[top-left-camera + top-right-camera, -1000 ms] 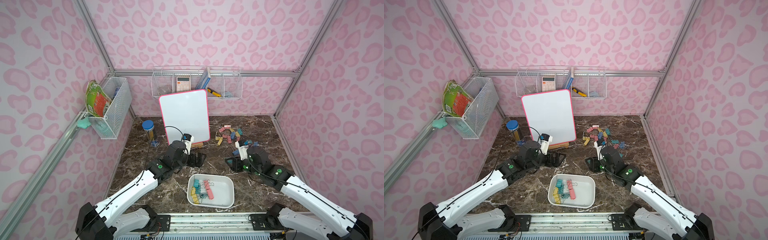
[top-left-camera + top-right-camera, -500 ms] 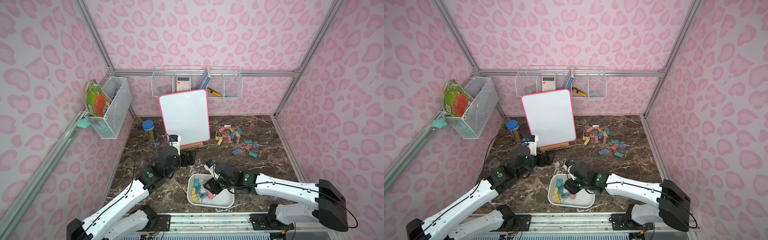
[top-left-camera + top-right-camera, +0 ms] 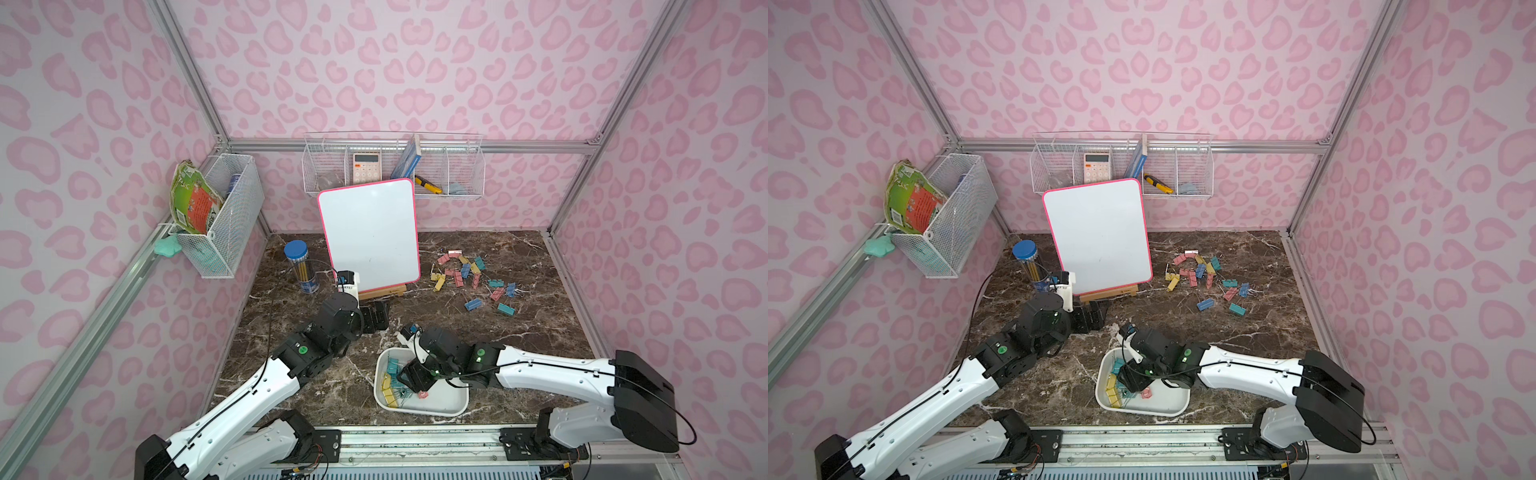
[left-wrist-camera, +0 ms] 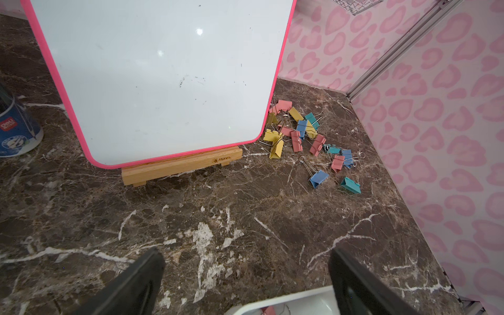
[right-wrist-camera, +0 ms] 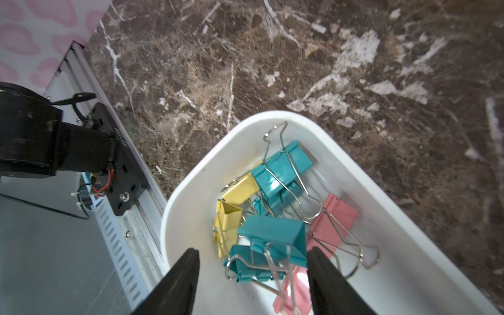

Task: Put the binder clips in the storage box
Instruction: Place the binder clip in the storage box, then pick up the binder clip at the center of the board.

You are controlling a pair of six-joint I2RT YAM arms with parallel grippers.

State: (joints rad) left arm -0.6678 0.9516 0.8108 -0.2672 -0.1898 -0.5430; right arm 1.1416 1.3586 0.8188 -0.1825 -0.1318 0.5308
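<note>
The storage box (image 3: 440,409) (image 3: 1163,409) is a shallow white tray near the table's front edge. It holds several teal, yellow and pink binder clips (image 3: 392,382) (image 5: 278,174). My right gripper (image 3: 411,384) (image 5: 252,272) hangs low over the box's left half, open. A teal clip (image 5: 272,234) sits loose between its fingers, on top of the other clips. More binder clips (image 3: 469,274) (image 4: 305,136) lie scattered at the back right of the table. My left gripper (image 3: 376,318) (image 4: 245,272) is open and empty over bare table, between the box rim (image 4: 286,302) and the easel.
A pink-framed whiteboard (image 3: 370,232) leans on a wooden easel (image 4: 180,166) at the back centre. A blue-lidded pencil tub (image 3: 301,266) stands to its left. Wire baskets hang on the back wall (image 3: 392,166) and the left wall (image 3: 224,208).
My right arm swung from the scattered clips to the box, lowered into it, and its jaws widened off a teal clip. My left gripper shifted a little left.
</note>
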